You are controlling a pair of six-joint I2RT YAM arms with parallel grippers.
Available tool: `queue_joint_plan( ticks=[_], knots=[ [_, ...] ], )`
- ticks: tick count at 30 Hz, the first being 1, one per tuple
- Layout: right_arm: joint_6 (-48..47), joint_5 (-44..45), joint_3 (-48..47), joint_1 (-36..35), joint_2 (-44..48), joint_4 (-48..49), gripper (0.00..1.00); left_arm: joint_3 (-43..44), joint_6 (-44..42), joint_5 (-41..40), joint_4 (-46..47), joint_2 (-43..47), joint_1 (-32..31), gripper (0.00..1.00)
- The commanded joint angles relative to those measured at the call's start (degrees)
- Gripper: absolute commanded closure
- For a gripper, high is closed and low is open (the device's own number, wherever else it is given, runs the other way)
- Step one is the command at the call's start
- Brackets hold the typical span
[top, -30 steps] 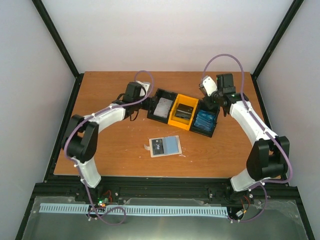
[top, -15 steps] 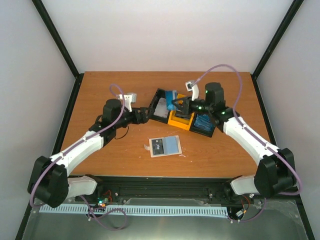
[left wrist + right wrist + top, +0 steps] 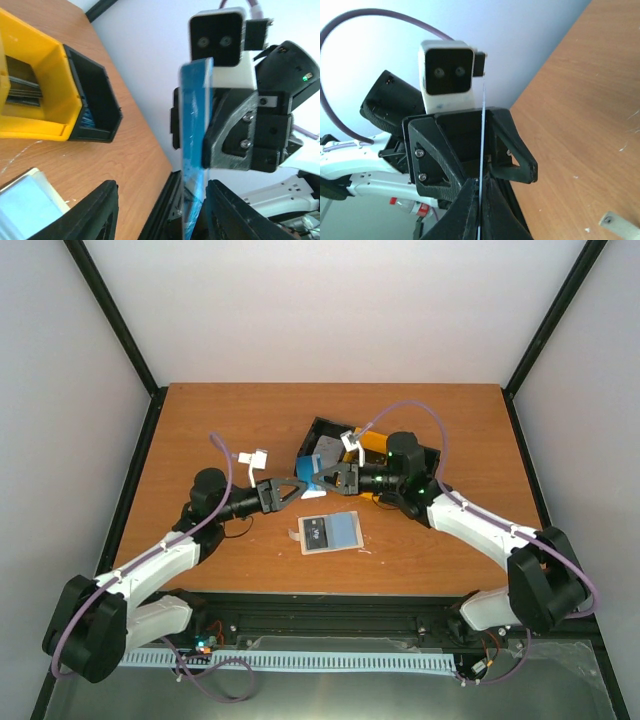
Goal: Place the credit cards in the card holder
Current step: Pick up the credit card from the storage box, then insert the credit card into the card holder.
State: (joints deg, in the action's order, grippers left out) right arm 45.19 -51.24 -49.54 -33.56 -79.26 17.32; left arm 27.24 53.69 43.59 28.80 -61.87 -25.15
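My right gripper [image 3: 322, 478] is shut on a blue credit card [image 3: 315, 474], held on edge above the table in front of the tray. In the left wrist view the card [image 3: 196, 145] stands upright between my left gripper's [image 3: 162, 215] open jaws, close against the right-hand finger [image 3: 235, 212]. The right wrist view shows the card edge-on [image 3: 482, 130], pinched in my right gripper [image 3: 479, 200], with the left gripper's fingers either side of it. The card holder [image 3: 330, 532] lies flat on the table below both grippers, showing dark and pale blue faces; its corner [image 3: 27, 200] appears in the left wrist view.
The black-and-yellow tray [image 3: 322, 432] sits behind the grippers, partly hidden by the right arm. Its yellow compartment [image 3: 47, 75] holds dark cards, and the black end compartment [image 3: 97, 95] holds blue ones. Black frame rails run along the table's edges.
The right gripper lifted a blue card from the tray and carried it left and forward. The left gripper drew back toward the table's middle, and its jaws have narrowed around the card.
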Motion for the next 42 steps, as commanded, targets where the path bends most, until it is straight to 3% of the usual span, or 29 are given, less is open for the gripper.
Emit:
queue_joint_plan(
  ticks=[1, 4, 9, 10, 12, 15, 18, 21, 27, 36, 42],
  knots=[
    [2.7, -2.2, 1.6, -1.6, -0.5, 3.2, 0.97, -0.1, 3.4, 3.8, 8.2, 0.4, -0.3, 0.54],
    [2.9, -2.4, 2.0, -2.1, -1.2, 3.3, 0.97, 0.1, 3.1, 4.4, 8.3, 0.5, -0.3, 0.63],
    [2.7, -2.6, 2.5, -2.3, -2.8, 3.9, 0.97, -0.4, 3.0, 4.5, 8.0, -0.6, -0.2, 0.89],
    [2.1, -2.7, 3.0, -2.3, -2.7, 3.9, 0.95, -0.7, 2.8, 4.2, 7.8, -0.5, -0.3, 0.94],
    [0.4, -1.4, 4.3, -2.3, -1.7, 2.5, 0.81, -1.0, 1.8, 2.9, 5.9, -0.1, -0.3, 0.99],
    [-5.4, 6.7, 5.5, -2.2, 1.7, -6.5, 0.62, -1.1, 0.0, 0.2, 1.1, 0.1, -0.3, 0.99],
    [-10.9, 18.4, 7.0, -2.2, 5.3, -17.0, 0.55, -2.0, 0.1, -6.9, -4.7, -1.0, -3.1, 0.99],
    [-13.4, 28.1, 10.6, -2.3, 8.6, -23.0, 0.51, -2.4, 2.1, -14.8, -8.3, -5.3, -8.4, 0.99],
    [-16.7, 42.5, 15.6, -3.2, 10.5, -31.3, 0.51, -4.4, 10.5, -21.6, -2.5, -15.3, -15.6, 0.99],
    [-21.0, 45.5, 14.3, -4.5, 1.8, -31.5, 0.51, -2.0, 14.2, -28.4, -1.6, -23.3, -18.3, 0.99],
    [-22.9, 42.5, 12.9, -4.6, -3.0, -30.5, 0.52, 0.1, 15.1, -27.9, -0.1, -28.1, -18.3, 0.99]
  ],
)
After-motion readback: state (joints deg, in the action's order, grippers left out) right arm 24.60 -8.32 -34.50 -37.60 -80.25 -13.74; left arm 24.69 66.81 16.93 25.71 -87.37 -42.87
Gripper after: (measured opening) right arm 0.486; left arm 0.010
